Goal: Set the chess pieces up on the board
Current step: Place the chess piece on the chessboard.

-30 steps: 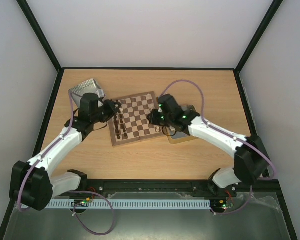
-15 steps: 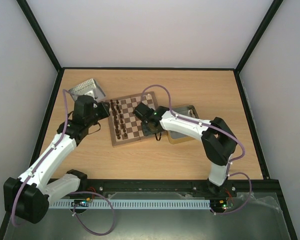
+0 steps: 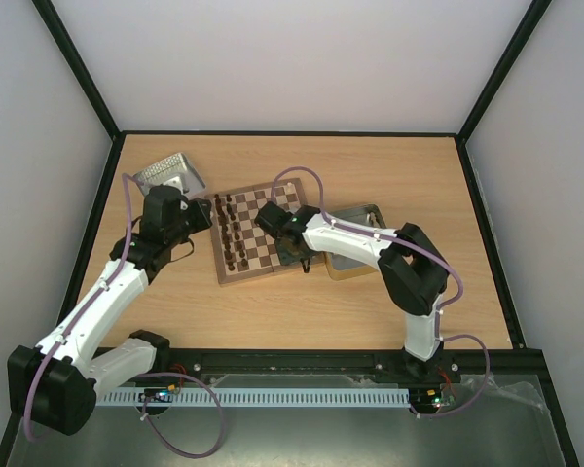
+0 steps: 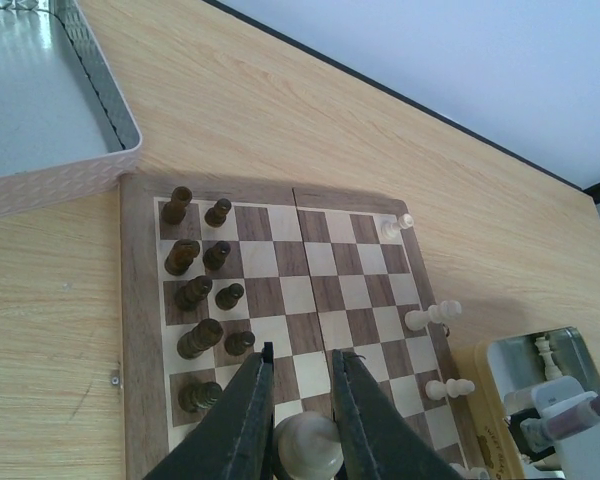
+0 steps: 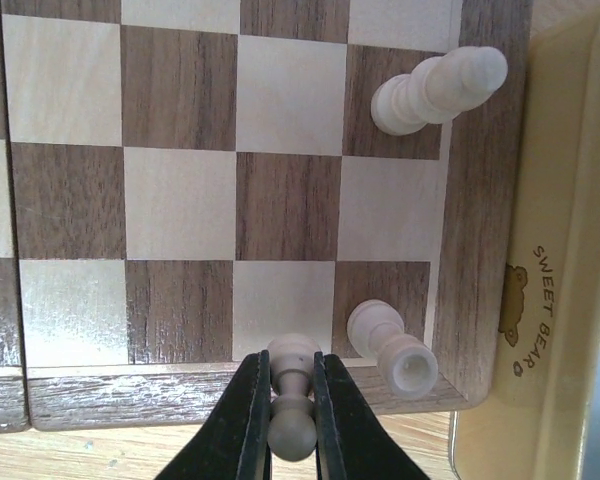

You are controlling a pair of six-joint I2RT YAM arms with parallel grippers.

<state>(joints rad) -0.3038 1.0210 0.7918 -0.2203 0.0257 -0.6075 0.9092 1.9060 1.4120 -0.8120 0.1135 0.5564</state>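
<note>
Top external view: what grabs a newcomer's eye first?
The board mid-table draws the eye: the left gripper pinches a cream piece at its left edge, and the right gripper is shut on a cream pawn at the corner beside a tin. Dark pieces stand in two columns along the board's left side; only a few cream ones dot the opposite edge.

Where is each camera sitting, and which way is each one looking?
Top external: above and behind the arms, facing down at the table, the board, the left arm and the right arm.
Left wrist: on the left arm, looking across the board; its left gripper pinches a cream piece.
Right wrist: on the right arm, looking almost straight down at a board corner; its right gripper pinches a second cream piece.
Shared: top and left wrist both show the dark pieces and the silver tin.
</note>
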